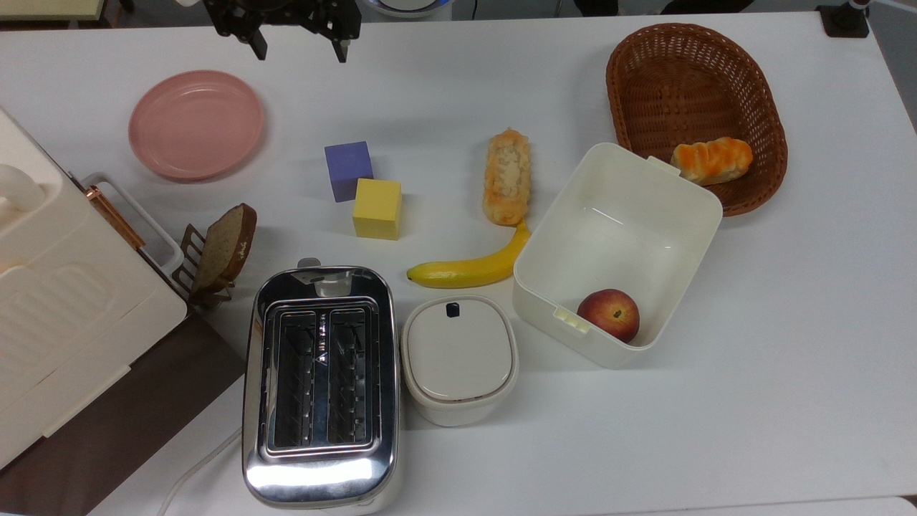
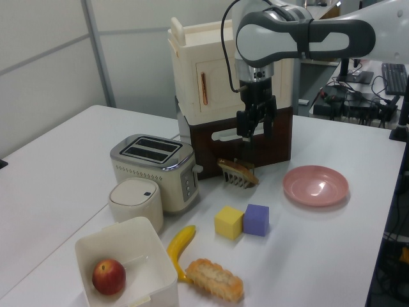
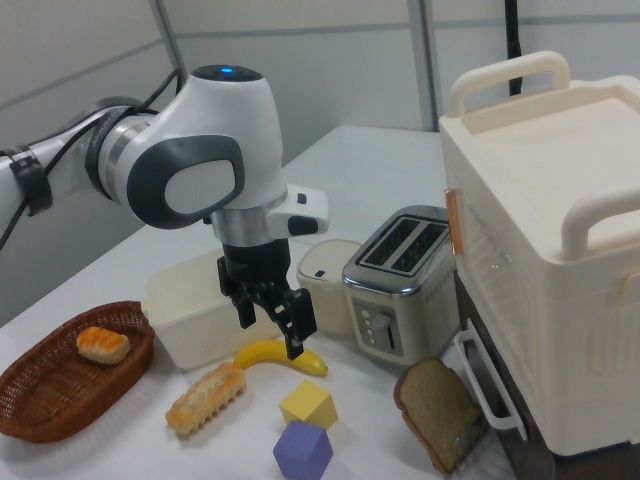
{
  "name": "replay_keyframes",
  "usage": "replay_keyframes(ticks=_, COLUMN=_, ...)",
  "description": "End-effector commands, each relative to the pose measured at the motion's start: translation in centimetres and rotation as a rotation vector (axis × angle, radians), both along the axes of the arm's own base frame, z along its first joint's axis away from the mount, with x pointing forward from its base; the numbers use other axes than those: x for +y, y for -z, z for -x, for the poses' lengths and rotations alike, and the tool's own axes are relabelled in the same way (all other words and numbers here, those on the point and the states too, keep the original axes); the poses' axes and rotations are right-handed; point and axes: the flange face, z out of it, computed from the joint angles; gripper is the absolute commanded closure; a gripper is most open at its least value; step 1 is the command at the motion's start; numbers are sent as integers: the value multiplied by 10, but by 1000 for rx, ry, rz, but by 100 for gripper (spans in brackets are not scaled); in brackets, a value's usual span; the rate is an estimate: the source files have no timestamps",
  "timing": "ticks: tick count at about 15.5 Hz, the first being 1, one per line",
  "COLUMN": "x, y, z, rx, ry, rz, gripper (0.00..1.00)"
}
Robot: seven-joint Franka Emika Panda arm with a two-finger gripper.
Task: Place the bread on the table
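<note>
The bread (image 1: 506, 177) is a long pale-golden ridged roll lying flat on the white table (image 1: 788, 322), between the cubes and the white box. It also shows in the left view as the bread (image 2: 216, 279) and in the right view as the bread (image 3: 207, 398). My gripper (image 1: 297, 44) hangs open and empty at the top view's upper edge, well above the table and far to the upper left of the roll. The left view has the gripper (image 2: 254, 142) high in front of the cabinet. In the right view the gripper (image 3: 272, 330) hovers over the banana.
A banana (image 1: 473, 266) touches the roll's near end. A white box (image 1: 673, 208) holds a peach (image 1: 608, 314). A brown basket (image 1: 645, 72) holds an orange-topped roll (image 1: 712, 160). Purple cube (image 1: 348, 169), yellow cube (image 1: 377, 208), pink plate (image 1: 195, 123), toaster (image 1: 320, 383), lidded container (image 1: 458, 357), bread slice (image 1: 226, 246), cream cabinet (image 1: 50, 301).
</note>
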Motion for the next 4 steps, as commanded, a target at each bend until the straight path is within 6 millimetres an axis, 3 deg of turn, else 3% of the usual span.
replay_keyframes(ticks=1, x=8, y=-4, z=6, rx=19, ry=66, rz=31, gripper=0)
replay_keyframes(ticks=4, x=5, y=-6, z=1, rx=13, ry=65, rz=56, gripper=0)
